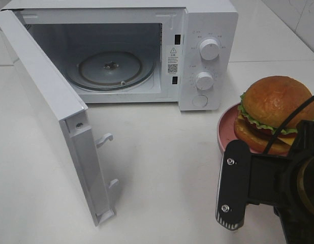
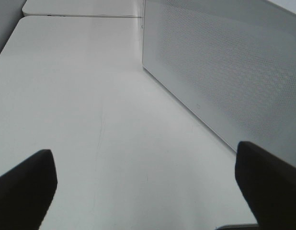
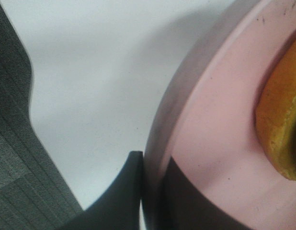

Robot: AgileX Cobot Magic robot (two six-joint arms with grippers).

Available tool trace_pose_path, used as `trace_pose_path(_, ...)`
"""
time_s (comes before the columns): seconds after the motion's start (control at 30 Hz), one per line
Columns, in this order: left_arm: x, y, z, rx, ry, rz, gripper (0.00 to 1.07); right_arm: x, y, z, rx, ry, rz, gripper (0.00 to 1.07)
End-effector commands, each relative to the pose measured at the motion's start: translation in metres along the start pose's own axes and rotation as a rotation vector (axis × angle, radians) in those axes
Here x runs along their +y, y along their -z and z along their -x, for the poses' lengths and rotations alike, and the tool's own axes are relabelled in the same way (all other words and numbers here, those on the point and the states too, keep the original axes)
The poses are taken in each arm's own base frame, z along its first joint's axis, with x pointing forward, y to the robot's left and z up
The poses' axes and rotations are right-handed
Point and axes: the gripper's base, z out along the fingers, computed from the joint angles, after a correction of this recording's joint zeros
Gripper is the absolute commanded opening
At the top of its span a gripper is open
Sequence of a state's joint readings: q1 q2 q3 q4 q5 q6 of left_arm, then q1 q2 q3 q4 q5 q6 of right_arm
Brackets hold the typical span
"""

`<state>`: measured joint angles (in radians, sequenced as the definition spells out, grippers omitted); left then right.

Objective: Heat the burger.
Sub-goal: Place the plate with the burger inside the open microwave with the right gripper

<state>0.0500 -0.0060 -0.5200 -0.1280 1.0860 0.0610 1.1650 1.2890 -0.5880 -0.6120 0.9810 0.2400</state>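
So we have the right gripper [image 3: 155, 191] pinched shut on the rim of the pink plate [image 3: 215, 124], presumably to carry the burger [image 1: 274, 109] at 3 o'clock (tall, glossy domed bun, frilly lettuce, dark patty, cheese) unsquashed into the open microwave [image 1: 208, 30] at 12, while the left gripper [image 2: 144, 167] gapes empty beside the door [image 1: 45, 101].

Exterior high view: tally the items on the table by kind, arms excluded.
microwave: 1
burger: 1
plate: 1
Total: 3
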Motion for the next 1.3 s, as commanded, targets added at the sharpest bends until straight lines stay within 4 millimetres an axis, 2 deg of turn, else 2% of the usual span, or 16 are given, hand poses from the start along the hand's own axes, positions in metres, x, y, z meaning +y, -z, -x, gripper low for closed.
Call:
trace_pose_path(0.03,0.000,0.001,-0.001,-0.027,0.000,0.002,0.93,-0.007,0.002,0.001,-0.025,0.081,-0.076,0.00)
trace_pose_path(0.27,0.000,0.001,-0.001,-0.027,0.000,0.002,0.93,-0.009,0.003,0.005,-0.060,0.201,-0.102,0.00)
trace_pose_path(0.87,0.000,0.001,-0.001,-0.027,0.000,0.002,0.93,-0.003,0.007,0.028,-0.308,0.574,-0.121,0.00)
trace_pose_path(1.23,0.000,0.001,-0.001,-0.027,0.000,0.002,0.93,-0.003,0.007,0.031,-0.340,0.587,-0.124,0.01)
trace_pose_path(1.3,0.000,0.001,-0.001,-0.027,0.000,0.002,0.93,-0.011,0.003,0.030,-0.340,0.624,-0.134,0.01)
